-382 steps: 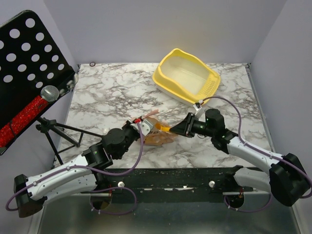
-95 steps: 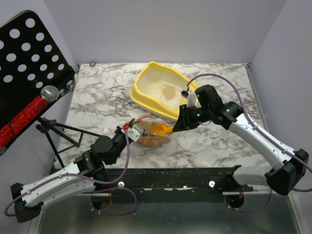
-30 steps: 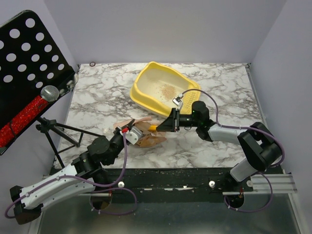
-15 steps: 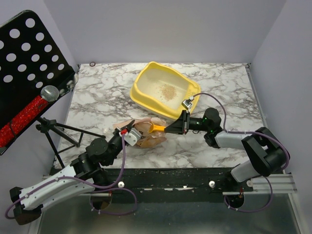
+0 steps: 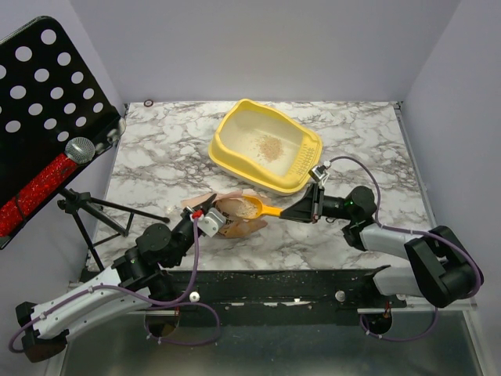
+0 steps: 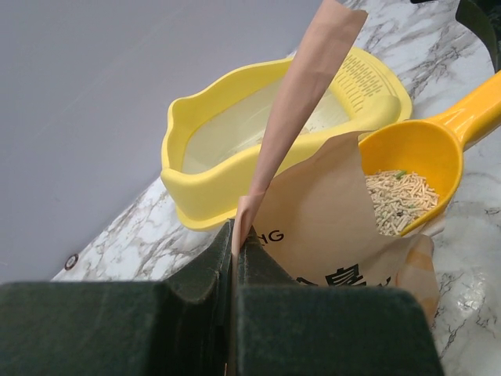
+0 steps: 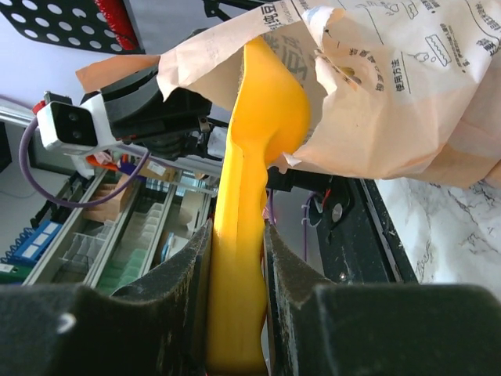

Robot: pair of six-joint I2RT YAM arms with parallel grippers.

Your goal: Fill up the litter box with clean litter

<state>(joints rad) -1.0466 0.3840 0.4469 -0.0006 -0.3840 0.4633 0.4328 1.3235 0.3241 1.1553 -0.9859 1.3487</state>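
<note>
On the tabletop [image 5: 156, 157], one litter box [image 5: 221, 141] holds one small patch of litter [image 5: 268, 146]; nearby, one bag [image 5: 239, 228], one loaded scoop [image 5: 249, 207]. Left pincer [image 6: 235, 239] pinches bag edge; right pincer [image 7: 239, 258] grips scoop handle.

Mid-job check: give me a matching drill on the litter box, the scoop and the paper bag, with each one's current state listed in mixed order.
Things:
1. litter box
2. scoop
3. paper bag

States:
A. edge pinched by the left tool
B. small patch of litter on its floor
C. handle clamped in the right tool

Pairs: 1-B, 2-C, 3-A
</note>
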